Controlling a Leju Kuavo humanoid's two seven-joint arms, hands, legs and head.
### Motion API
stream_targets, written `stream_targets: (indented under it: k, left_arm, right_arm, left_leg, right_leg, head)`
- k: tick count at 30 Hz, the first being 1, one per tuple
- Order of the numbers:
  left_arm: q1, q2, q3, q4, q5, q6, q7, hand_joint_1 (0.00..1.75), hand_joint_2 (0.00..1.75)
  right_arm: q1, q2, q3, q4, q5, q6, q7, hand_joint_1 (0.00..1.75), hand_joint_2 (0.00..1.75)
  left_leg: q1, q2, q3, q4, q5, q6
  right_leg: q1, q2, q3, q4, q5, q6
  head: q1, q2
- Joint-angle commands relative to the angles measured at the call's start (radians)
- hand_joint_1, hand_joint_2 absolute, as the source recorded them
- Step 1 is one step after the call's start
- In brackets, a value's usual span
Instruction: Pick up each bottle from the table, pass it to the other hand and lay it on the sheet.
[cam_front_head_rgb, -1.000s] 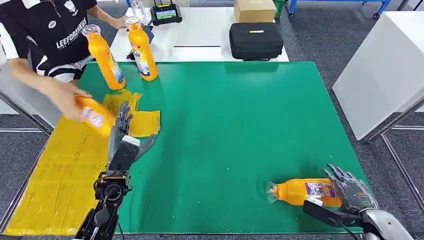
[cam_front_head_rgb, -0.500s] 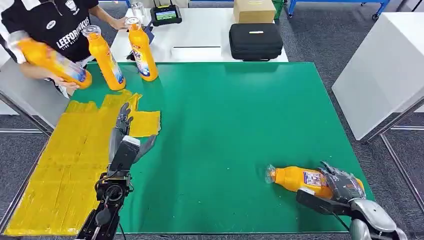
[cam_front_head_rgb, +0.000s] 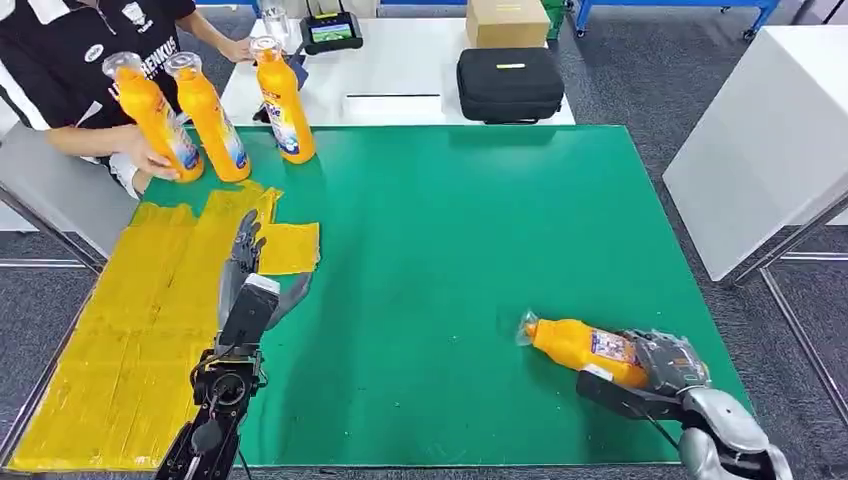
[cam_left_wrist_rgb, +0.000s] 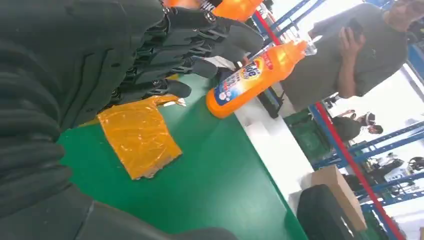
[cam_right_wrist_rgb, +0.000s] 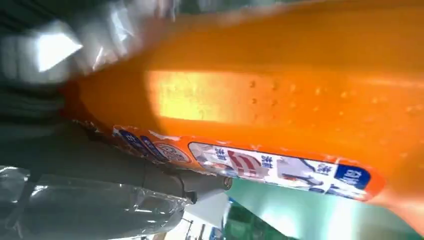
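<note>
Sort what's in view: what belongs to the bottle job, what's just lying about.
Job: lying bottle in the right hand; three upright bottles; yellow sheet; left hand.

Lying about: black case, cardboard box, handheld controller.

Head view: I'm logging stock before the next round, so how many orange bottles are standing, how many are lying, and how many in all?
Standing orange bottles: 3
Lying orange bottle, gripped by the right hand: 1
Total: 4
</note>
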Motion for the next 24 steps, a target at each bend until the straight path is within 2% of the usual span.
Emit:
stream_targets:
  k: [1, 2, 4, 7, 22, 24]
  left_arm:
    - [0.003, -0.009, -0.001, 0.012, -0.002, -0.016, -0.008, 0.00, 1.75]
    - [-0.012, -0.014, -0.015, 0.021, -0.002, -0.021, -0.008, 0.00, 1.75]
    - [-0.027, -0.021, -0.035, 0.029, 0.002, -0.025, -0.005, 0.00, 1.75]
    - [-0.024, -0.015, -0.101, 0.020, 0.065, -0.153, 0.034, 0.00, 1.75]
    - [-0.018, -0.008, -0.112, 0.014, 0.073, -0.151, 0.040, 0.00, 1.75]
    - [-0.019, -0.002, -0.129, 0.010, 0.115, -0.204, 0.030, 0.00, 1.75]
  right_arm:
    - [0.010, 0.216, -0.054, -0.133, -0.249, -0.135, -0.118, 1.75, 1.75]
    - [-0.001, 0.256, -0.066, -0.148, -0.315, -0.143, -0.119, 1.75, 1.75]
    - [-0.006, 0.285, -0.063, -0.150, -0.362, -0.167, -0.120, 1.75, 1.75]
    - [-0.009, 0.361, -0.076, -0.130, -0.544, -0.236, -0.166, 1.75, 1.75]
    - [-0.010, 0.350, -0.067, -0.119, -0.552, -0.252, -0.172, 1.75, 1.75]
    - [-0.013, 0.362, -0.073, -0.113, -0.637, -0.223, -0.192, 1.75, 1.75]
  left_leg:
    - [0.002, 0.001, 0.002, -0.001, -0.002, -0.004]
    - [0.003, 0.002, 0.003, 0.000, -0.003, -0.006]
    - [0.003, 0.004, 0.001, 0.001, -0.003, -0.005]
    - [0.003, 0.000, -0.001, 0.000, -0.001, -0.004]
    - [0.001, 0.000, -0.001, 0.000, -0.001, -0.004]
    - [0.001, -0.001, -0.002, 0.000, -0.001, -0.003]
  right_leg:
    - [0.002, 0.000, 0.002, -0.001, -0.001, -0.001]
    - [0.002, 0.001, 0.003, 0.000, -0.002, -0.001]
    - [0.002, 0.002, 0.000, 0.001, -0.001, -0.001]
    - [0.002, -0.001, -0.001, 0.000, -0.001, -0.001]
    - [0.001, -0.001, -0.001, 0.000, -0.001, -0.001]
    - [0.001, -0.002, -0.001, 0.000, -0.001, 0.000]
  head:
    - [0.000, 0.000]
    - [0.000, 0.000]
    - [0.000, 0.000]
    - [0.000, 0.000]
    - [0.000, 0.000]
    - [0.000, 0.000]
